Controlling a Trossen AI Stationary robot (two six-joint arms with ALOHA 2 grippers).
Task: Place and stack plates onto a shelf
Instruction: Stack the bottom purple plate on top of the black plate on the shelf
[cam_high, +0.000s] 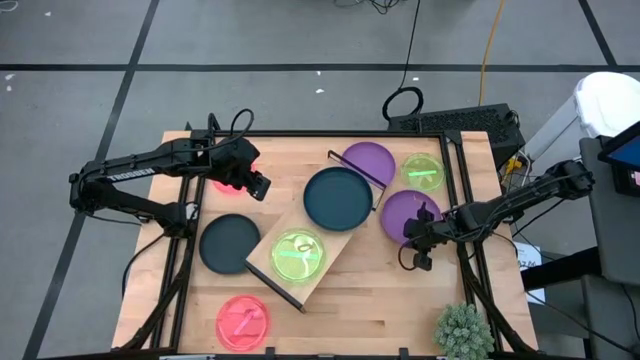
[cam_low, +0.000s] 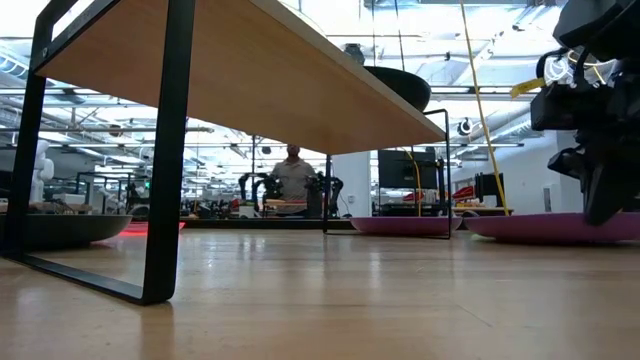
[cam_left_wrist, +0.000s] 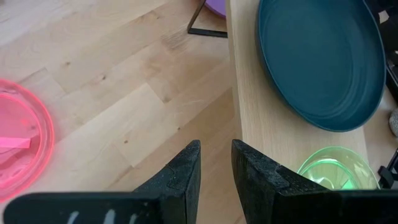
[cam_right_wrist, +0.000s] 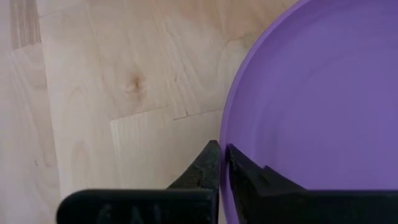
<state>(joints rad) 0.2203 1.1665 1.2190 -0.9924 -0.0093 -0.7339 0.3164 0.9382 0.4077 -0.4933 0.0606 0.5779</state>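
Observation:
The light-wood shelf (cam_high: 322, 230) stands slantwise mid-table on its black frame ends. A dark teal plate (cam_high: 338, 198) and a lime-green plate (cam_high: 298, 256) lie on it. My right gripper (cam_high: 416, 228) is shut on a purple plate (cam_high: 400, 208) that lies right of the shelf. My left gripper (cam_high: 260, 187) hovers left of the shelf beside a pink plate (cam_high: 226, 182). Its fingers stand a narrow gap apart with nothing between them, over bare table next to the shelf's edge (cam_left_wrist: 239, 112). My right gripper pinches the purple plate's rim (cam_right_wrist: 225, 134) between its two fingers, one inside the plate and one outside. The fingers (cam_low: 605, 205) come down at it from above. The plate (cam_low: 560, 227) lies flat on the table.
On the table also lie a dark plate (cam_high: 229, 243) left of the shelf, a pink plate (cam_high: 243, 320) by the near edge, and a second purple plate (cam_high: 368, 160) and a lime-green plate (cam_high: 423, 172) toward the far right. A spiky plant (cam_high: 463, 330) stands at the near right corner.

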